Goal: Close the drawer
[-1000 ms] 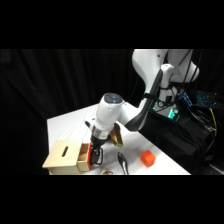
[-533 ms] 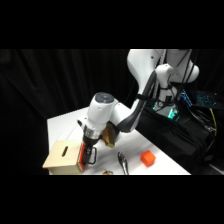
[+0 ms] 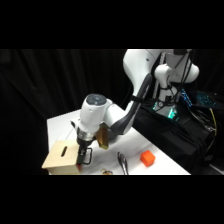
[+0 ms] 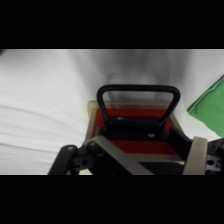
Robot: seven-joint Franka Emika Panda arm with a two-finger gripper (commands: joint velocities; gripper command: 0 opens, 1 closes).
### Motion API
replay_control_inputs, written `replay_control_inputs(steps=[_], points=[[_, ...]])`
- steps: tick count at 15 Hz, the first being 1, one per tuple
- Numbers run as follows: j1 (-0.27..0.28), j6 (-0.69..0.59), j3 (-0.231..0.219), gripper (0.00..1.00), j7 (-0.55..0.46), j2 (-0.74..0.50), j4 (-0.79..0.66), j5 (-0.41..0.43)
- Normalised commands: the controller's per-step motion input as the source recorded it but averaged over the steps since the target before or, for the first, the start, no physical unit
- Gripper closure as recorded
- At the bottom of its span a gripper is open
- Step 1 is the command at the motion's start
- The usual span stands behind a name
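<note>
drawer (image 4: 135, 120) in the box (image 3: 60, 159) at the surface's (image 3: 135, 155) near-left corner, gripper (image 3: 83, 156) right at its red front, fingers wide open; looks light and stiff, should slide easily, push flat on the front under the handle (image 4: 137, 92)

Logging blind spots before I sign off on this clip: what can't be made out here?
- Side view: the gripper covers the drawer front, so whether the drawer is fully shut against the wooden box cannot be told.
- Wrist view: the gripper's linkage hides the drawer's lower front; only the black loop handle and some red show.
- Wrist view: a green thing is cut off by the right edge, unidentifiable.
- Side view: the small item beside the tongs is too small.
</note>
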Motion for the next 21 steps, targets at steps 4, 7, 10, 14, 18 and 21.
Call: replay_control_inputs(steps=[4,7,10,14,18,21], points=[[-0.153,-0.5,0.193,0.0,-0.37,-0.34,-0.03,0.086],[-0.153,-0.61,0.201,0.0,-0.34,-0.47,-0.06,0.022],[-0.221,-0.63,0.272,0.0,-0.37,-0.43,0.0,0.052],[-0.219,-0.53,0.248,0.0,-0.31,-0.31,0.05,0.089],[-0.196,-0.36,0.19,0.0,-0.23,-0.21,0.05,0.115],[-0.171,-0.3,0.161,0.0,-0.22,-0.19,0.02,0.164]])
